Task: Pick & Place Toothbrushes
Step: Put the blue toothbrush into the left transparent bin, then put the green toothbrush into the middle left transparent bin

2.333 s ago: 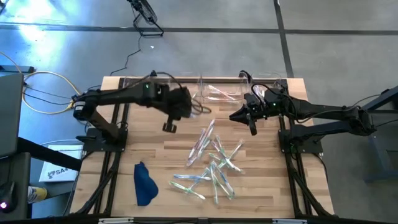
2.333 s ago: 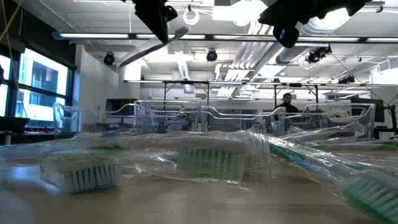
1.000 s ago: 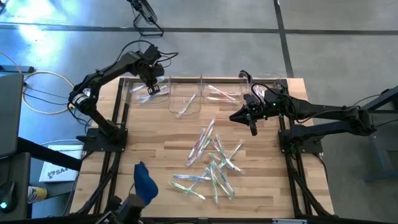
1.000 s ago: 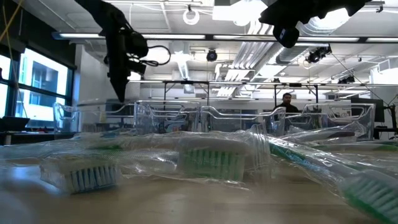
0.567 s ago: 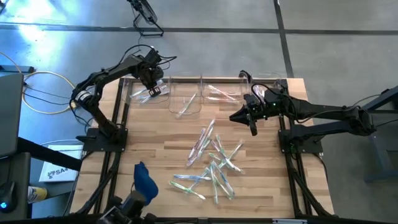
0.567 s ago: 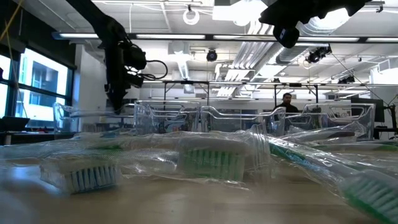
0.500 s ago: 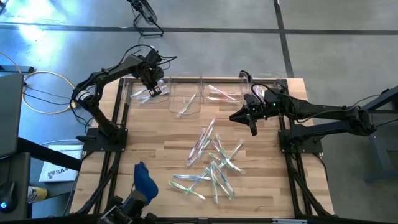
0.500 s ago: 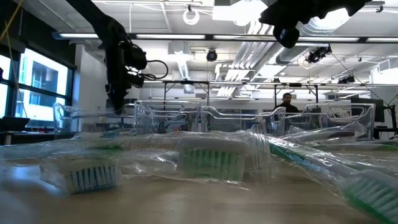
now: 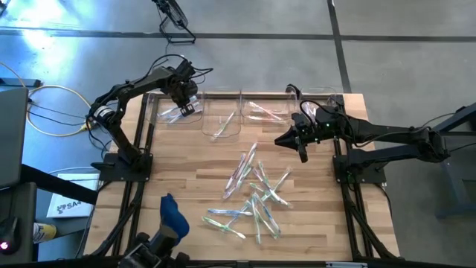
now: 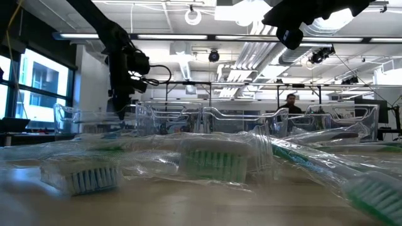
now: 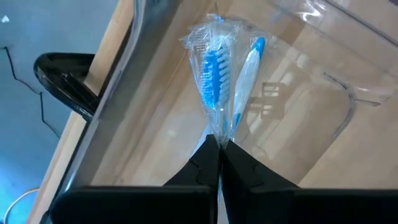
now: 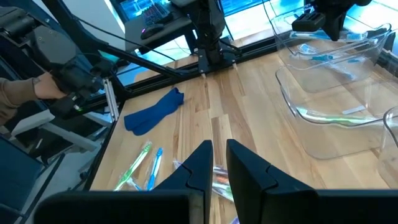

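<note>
Left gripper (image 11: pixel 219 142) is pinching a blue toothbrush (image 11: pixel 216 71) (wrapper end) inside the leftmost clear bin (image 9: pixel 160 113); right gripper (image 9: pixel 300 151), fingers nearly closed, empty, is hovering right of that bin.

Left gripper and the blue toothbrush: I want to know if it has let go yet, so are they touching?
Touching. In the left wrist view the left gripper is shut on the wrapper of the blue toothbrush, which hangs from it inside the clear bin.

Glossy-wrapped toothbrushes (image 9: pixel 253 195), clear plastic bins (image 9: pixel 223 123), wooden table (image 9: pixel 312 223)
</note>
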Available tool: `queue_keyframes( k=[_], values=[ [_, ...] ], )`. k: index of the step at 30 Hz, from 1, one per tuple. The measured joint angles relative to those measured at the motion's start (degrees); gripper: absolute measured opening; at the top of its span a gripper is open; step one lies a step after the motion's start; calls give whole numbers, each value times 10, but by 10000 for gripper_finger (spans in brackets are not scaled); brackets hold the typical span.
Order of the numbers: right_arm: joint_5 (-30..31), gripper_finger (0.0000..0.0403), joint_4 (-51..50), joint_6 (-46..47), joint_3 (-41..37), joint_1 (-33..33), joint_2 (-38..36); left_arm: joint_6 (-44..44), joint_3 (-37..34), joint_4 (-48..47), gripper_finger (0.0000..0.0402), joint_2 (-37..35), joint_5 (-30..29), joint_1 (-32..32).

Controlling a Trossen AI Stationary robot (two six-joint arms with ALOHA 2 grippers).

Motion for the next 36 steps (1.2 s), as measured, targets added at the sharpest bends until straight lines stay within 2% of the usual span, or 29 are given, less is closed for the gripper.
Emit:
queue_keyframes(
  k=[14, 23, 26, 33, 36],
  values=[
    [0, 39, -6, 0, 0, 0, 0, -1, -1, -20, 0, 1, 28, 0],
    [0, 39, -34, 0, 0, 0, 0, -30, -38, -12, 2, 1, 21, 0],
    [0, 39, -34, 0, 0, 0, 0, -28, -42, 1, 17, 2, 22, 0],
    [0, 39, -34, 0, 0, 0, 0, -31, -42, 11, 87, 2, 22, 0],
    [0, 39, -33, 0, 0, 0, 0, -29, -42, 17, 100, 2, 22, 0]
  ],
)
